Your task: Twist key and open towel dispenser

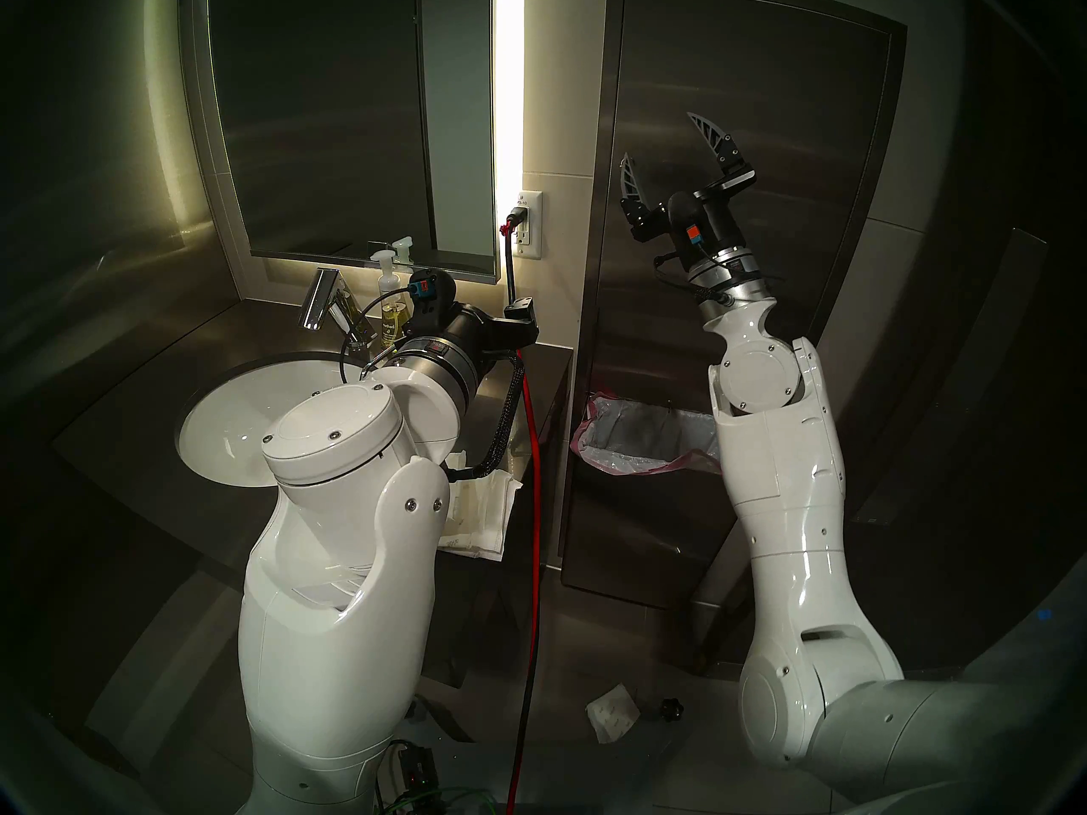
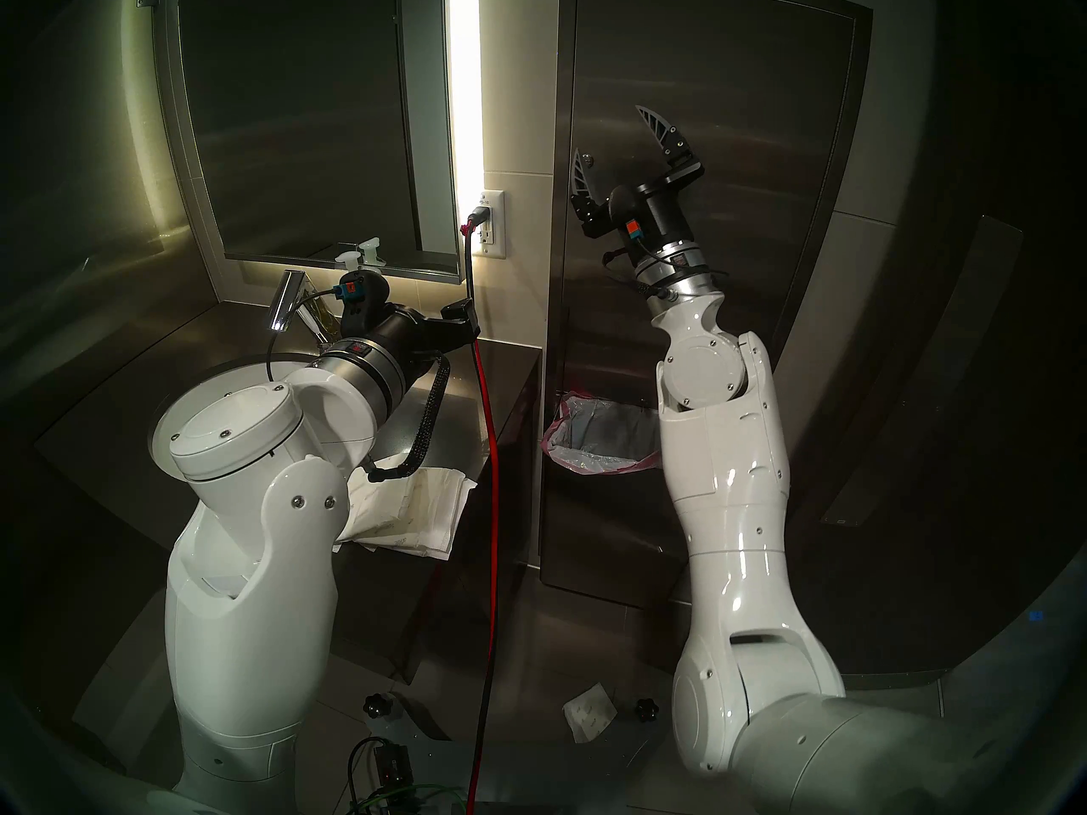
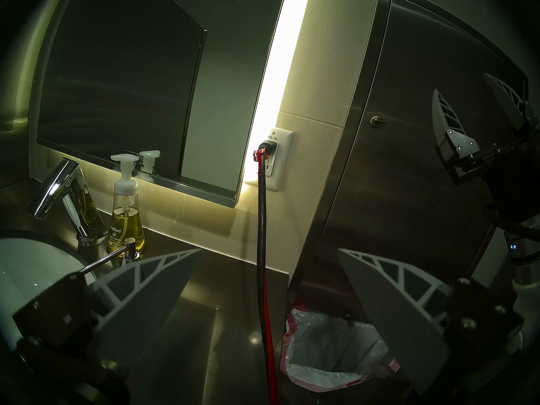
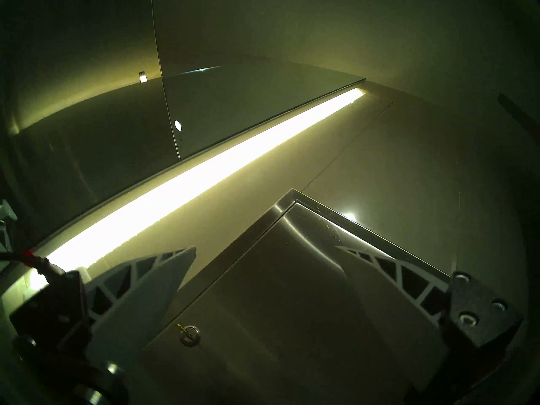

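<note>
The towel dispenser is a tall brushed-steel wall cabinet with a shut flat door; its bin below is lined by a pink-edged bag. The key is a tiny silvery knob near the door's left edge. It also shows in the right wrist view and the right head view. My right gripper is open and empty before the door, its left finger beside the key, not touching it. The key lies low and left of the finger gap. My left gripper is open and empty over the counter.
A red-and-black cord hangs from a wall outlet between counter and dispenser. The sink, faucet and soap bottle are on the left below a dark mirror. Paper towels lie on the counter. Black star knobs lie on the floor.
</note>
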{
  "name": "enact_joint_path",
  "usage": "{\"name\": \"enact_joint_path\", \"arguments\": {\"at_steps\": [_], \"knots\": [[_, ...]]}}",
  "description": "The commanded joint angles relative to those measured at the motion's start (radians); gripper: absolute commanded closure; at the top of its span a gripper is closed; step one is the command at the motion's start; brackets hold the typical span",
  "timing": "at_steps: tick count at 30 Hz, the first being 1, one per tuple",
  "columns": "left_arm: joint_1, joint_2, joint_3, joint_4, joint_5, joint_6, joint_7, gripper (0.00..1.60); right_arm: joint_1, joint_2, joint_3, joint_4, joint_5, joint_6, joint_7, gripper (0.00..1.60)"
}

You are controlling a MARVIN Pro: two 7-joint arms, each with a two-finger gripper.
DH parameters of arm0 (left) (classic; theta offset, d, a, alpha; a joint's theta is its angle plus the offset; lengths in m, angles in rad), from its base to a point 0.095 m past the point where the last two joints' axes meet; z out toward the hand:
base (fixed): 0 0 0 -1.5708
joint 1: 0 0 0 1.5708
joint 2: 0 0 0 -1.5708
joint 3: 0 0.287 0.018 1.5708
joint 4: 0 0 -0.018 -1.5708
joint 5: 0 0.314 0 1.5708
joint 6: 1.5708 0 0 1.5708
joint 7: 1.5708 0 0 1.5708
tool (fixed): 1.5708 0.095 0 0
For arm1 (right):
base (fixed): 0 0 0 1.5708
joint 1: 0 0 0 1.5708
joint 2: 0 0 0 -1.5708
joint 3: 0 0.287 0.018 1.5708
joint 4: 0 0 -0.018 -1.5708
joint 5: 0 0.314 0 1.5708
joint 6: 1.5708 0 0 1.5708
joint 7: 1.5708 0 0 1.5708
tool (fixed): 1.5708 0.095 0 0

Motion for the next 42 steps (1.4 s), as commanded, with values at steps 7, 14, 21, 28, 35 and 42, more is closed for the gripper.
{"name": "enact_joint_path", "arguments": {"at_steps": [7,14,21,28,35,42], "knots": [[-0.009,0.001,-0.002,-0.009,0.0,-0.001,0.001,0.0,0.021,0.086,-0.062,0.021,-0.154,-0.075,0.029,0.0],[-0.009,0.001,-0.002,-0.008,0.0,-0.002,0.001,0.0,0.044,0.122,-0.063,0.045,-0.272,-0.145,-0.026,0.0],[-0.009,0.001,-0.002,-0.009,0.0,-0.002,0.001,0.0,0.02,0.132,-0.041,0.052,-0.392,-0.136,-0.111,0.0],[-0.009,0.001,-0.002,-0.009,0.0,-0.001,0.001,0.0,-0.004,0.091,-0.01,0.047,-0.48,-0.085,-0.23,0.0],[-0.009,0.001,-0.002,-0.009,0.0,-0.001,0.001,0.0,0.016,0.052,-0.008,0.059,-0.51,-0.021,-0.256,0.0],[-0.009,0.002,-0.002,-0.009,-0.001,-0.002,0.001,0.0,0.064,0.04,-0.012,0.112,-0.526,-0.004,-0.272,0.0]]}}
